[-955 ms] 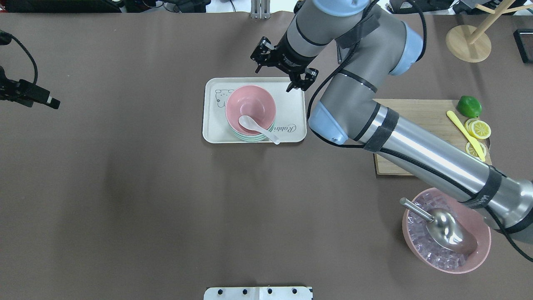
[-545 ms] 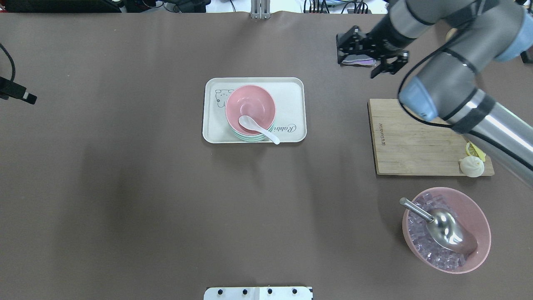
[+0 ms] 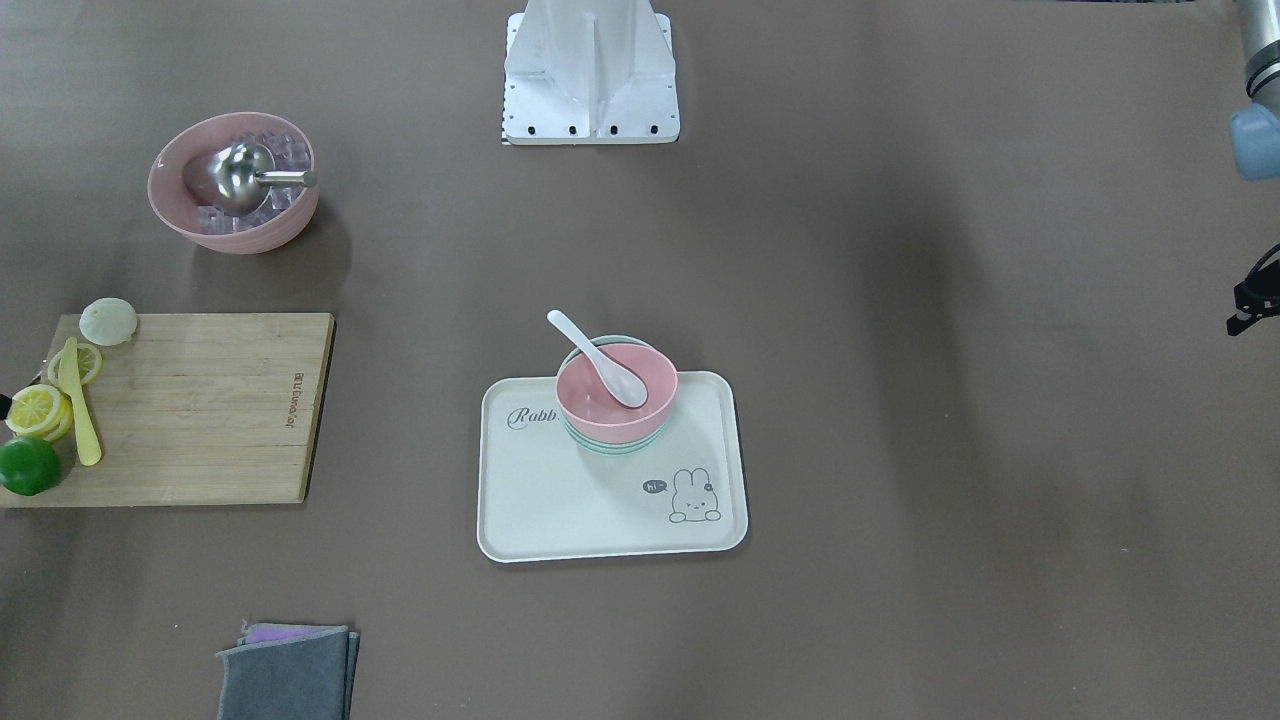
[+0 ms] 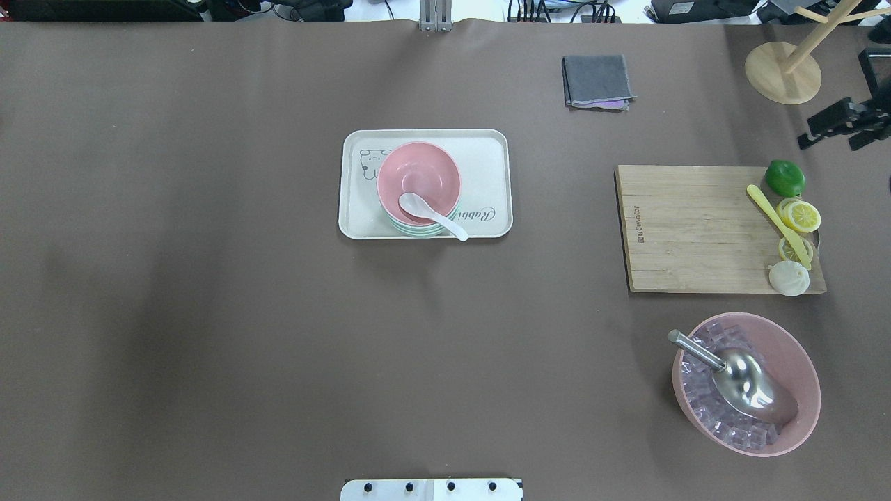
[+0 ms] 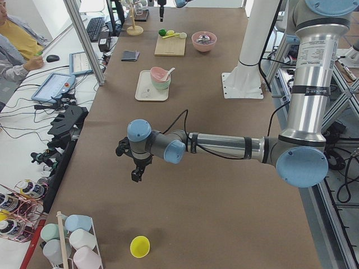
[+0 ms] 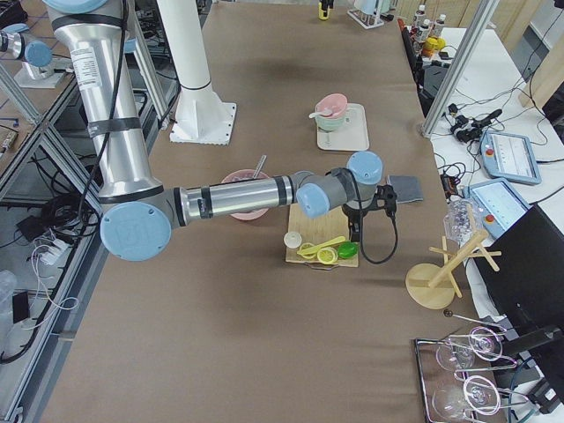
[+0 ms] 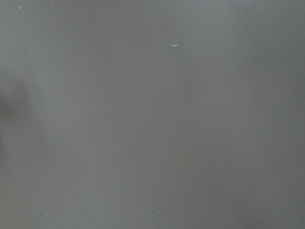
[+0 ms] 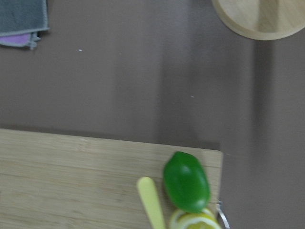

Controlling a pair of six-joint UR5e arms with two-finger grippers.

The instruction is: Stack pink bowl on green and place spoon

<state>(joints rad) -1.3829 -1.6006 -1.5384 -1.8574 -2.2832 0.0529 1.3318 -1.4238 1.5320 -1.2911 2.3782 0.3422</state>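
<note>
The pink bowl (image 4: 418,177) sits nested on the green bowl (image 4: 416,230) on a cream tray (image 4: 487,153) in the middle of the table. A white spoon (image 4: 431,214) lies in the pink bowl with its handle over the rim. The front view shows the same stack: pink bowl (image 3: 652,395), green bowl (image 3: 610,447), spoon (image 3: 597,365). My right gripper (image 4: 833,141) is open and empty at the far right edge, far from the tray. My left gripper (image 5: 136,171) hangs over bare table far from the tray; I cannot tell whether it is open or shut.
A cutting board (image 4: 689,229) at the right holds a lime (image 4: 785,178), lemon slices and a yellow knife. A large pink bowl (image 4: 800,362) of ice holds a metal scoop. A grey cloth (image 4: 596,81) and a wooden stand (image 4: 783,73) are at the back right.
My right arm has swung from the tray's far edge away to the table's right edge, uncovering the cloth and board. My left gripper has left the overhead view. Bowls and spoon have not moved.
</note>
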